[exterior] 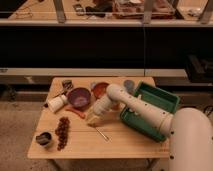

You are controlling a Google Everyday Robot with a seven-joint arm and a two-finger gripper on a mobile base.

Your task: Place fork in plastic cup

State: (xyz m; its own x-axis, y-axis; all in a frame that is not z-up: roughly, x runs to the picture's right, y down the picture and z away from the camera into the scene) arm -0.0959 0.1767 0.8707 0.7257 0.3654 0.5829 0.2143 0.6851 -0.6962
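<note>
The thin silver fork (102,133) lies flat on the wooden table (125,146), near the front middle. My gripper (92,120), on the end of the white arm (135,106), is low over the table right at the fork's upper-left end. A clear plastic cup (129,85) stands at the back of the table, beside the green bin. An orange-red carrot-like stick (75,111) lies left of the gripper.
A purple bowl (79,96) and an orange bowl (100,89) sit behind the gripper. A green bin (159,102) fills the right side. A white cup on its side (56,103), a grape bunch (62,132), a dark cup (43,139) and a small can (66,83) are on the left.
</note>
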